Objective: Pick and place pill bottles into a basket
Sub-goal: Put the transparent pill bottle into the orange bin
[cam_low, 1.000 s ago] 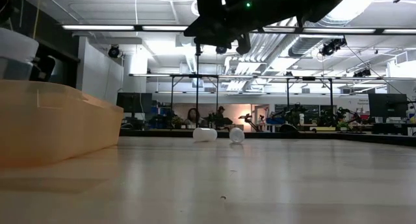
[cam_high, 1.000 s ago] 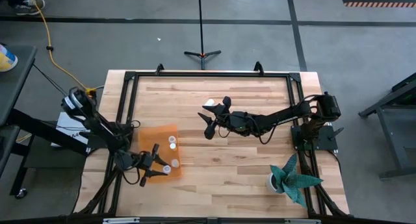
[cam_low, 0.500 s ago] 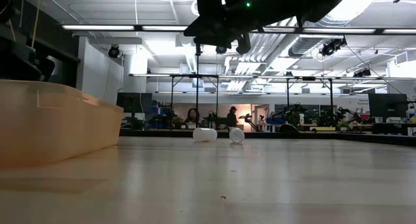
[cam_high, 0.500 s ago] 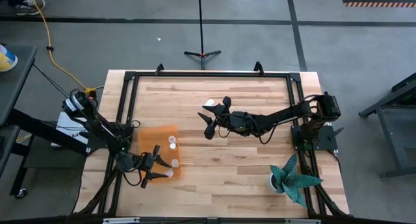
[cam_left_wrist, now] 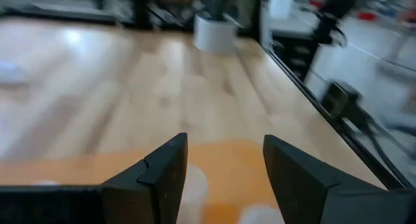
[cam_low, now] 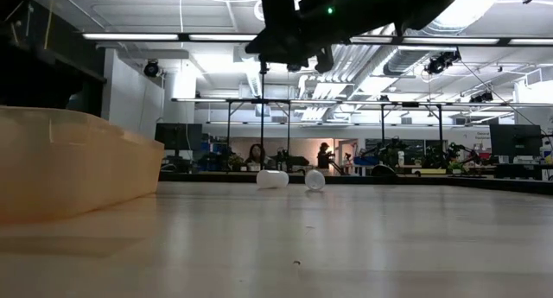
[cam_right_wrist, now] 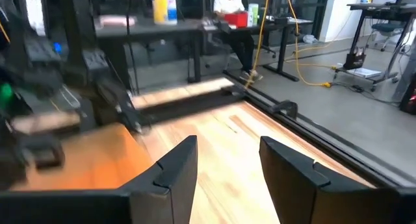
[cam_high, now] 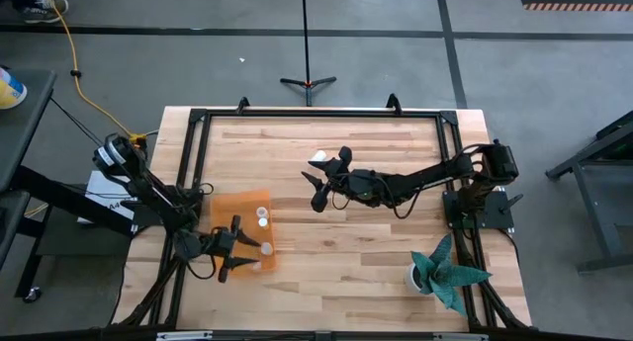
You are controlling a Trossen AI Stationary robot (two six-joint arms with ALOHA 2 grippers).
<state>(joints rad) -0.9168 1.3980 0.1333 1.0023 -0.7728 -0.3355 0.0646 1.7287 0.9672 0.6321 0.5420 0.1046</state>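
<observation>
The orange basket (cam_high: 240, 227) lies at the table's near left; its wall fills the low view's left (cam_low: 78, 168). Several white pill bottles (cam_high: 263, 218) lie in it. My left gripper (cam_high: 229, 249) is open and empty over the basket's near right part, and bottles show blurred below its fingers (cam_left_wrist: 192, 185). Two more white bottles (cam_low: 271, 179) lie on their sides at mid-table, and one of them shows from above (cam_high: 318, 160). My right gripper (cam_high: 329, 176) is open and empty above them, clear of the table (cam_low: 298, 52).
A white pot with a teal plant (cam_high: 435, 272) stands at the near right corner. A black frame (cam_high: 316, 114) runs along the table's edges. Bare wood lies between the basket and the plant. People show in the room beyond the table (cam_low: 324, 155).
A white bottle that showed above the basket's rim in the low view has dropped out of sight behind the wall. From above, it now lies a little nearer the basket's near edge. My left gripper has stayed over the basket.
</observation>
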